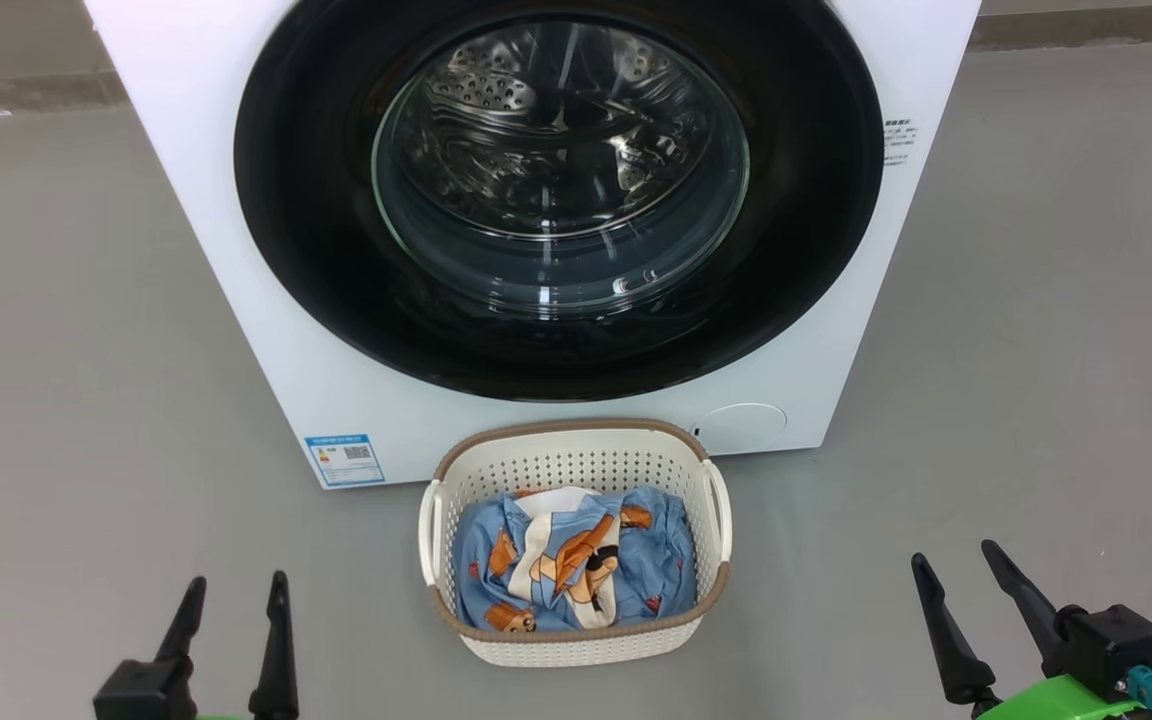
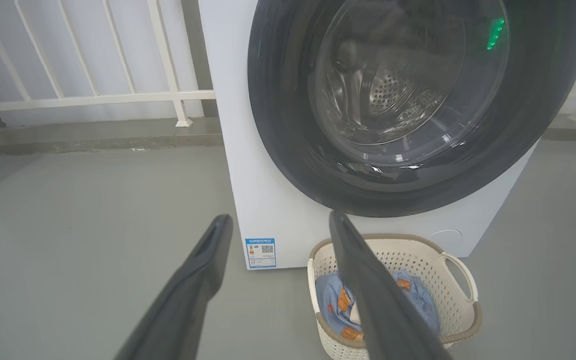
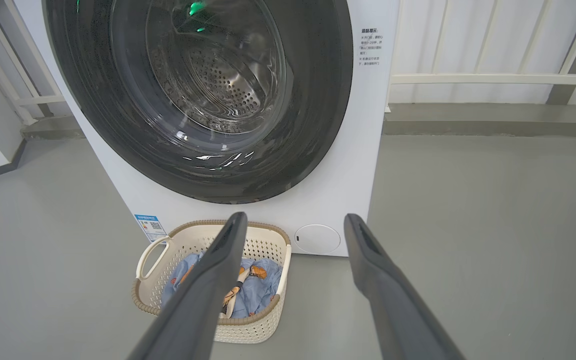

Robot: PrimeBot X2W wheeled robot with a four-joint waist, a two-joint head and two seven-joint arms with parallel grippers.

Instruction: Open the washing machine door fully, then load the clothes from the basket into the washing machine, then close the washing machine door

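The white washing machine point(image 1: 266, 330) stands ahead with its black-rimmed round door point(image 1: 316, 250) shut; the steel drum shows through the glass. On the floor right in front sits the cream basket point(image 1: 576, 650), holding the light blue clothes point(image 1: 566, 565) with orange bears. My left gripper point(image 1: 238, 590) is open at the lower left, well left of the basket. My right gripper point(image 1: 958, 558) is open at the lower right, apart from the basket. The left wrist view shows the door point(image 2: 288, 125) and basket point(image 2: 460, 295); the right wrist view shows the door point(image 3: 318, 100), basket point(image 3: 153, 295) and clothes point(image 3: 263, 290).
Grey floor point(image 1: 86, 350) lies open on both sides of the machine. A white railing point(image 2: 93, 95) on a low kerb runs behind it, also seen as the railing point(image 3: 493, 79) on the right. A blue label point(image 1: 344, 458) and a round hatch point(image 1: 741, 428) mark the machine's lower front.
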